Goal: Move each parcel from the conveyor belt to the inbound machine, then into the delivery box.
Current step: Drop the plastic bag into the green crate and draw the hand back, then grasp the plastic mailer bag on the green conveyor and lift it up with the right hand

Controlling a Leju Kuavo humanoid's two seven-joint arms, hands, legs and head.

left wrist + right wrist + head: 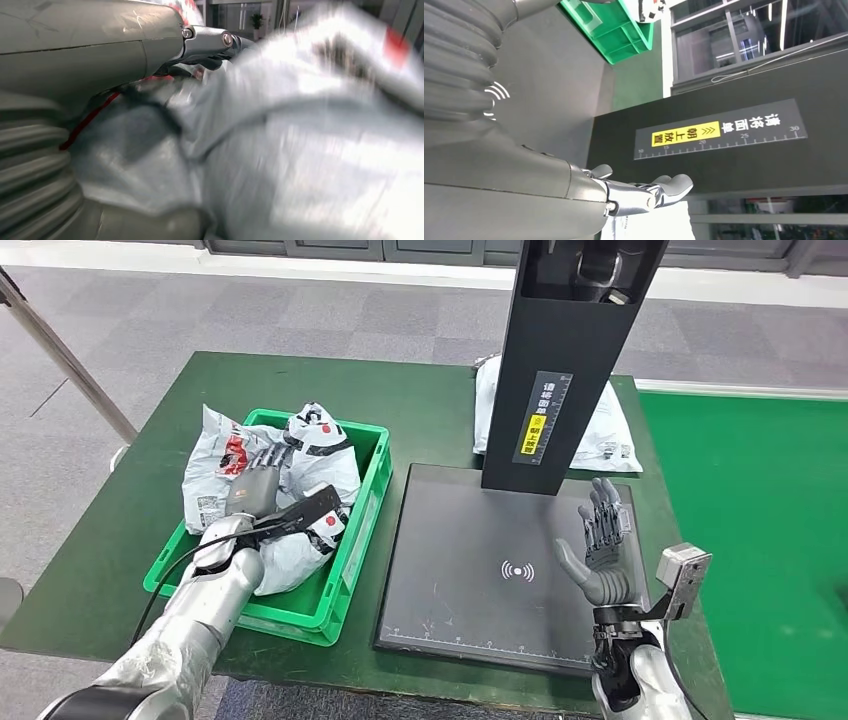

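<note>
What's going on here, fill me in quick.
The robot's left hand is down in the green delivery box, resting on the grey parcels piled there; whether it grips one cannot be told. Its right hand hovers open, fingers spread, over the bare black scanner plate of the inbound machine. Another white parcel lies on the green table behind the machine's post.

blurred: grey parcel [310, 150] against left hand [100, 45] | hidden: fingertips behind parcel folds | hidden: white parcel [605, 430] beyond right hand [600, 545], partly behind scanner column [560, 360]
</note>
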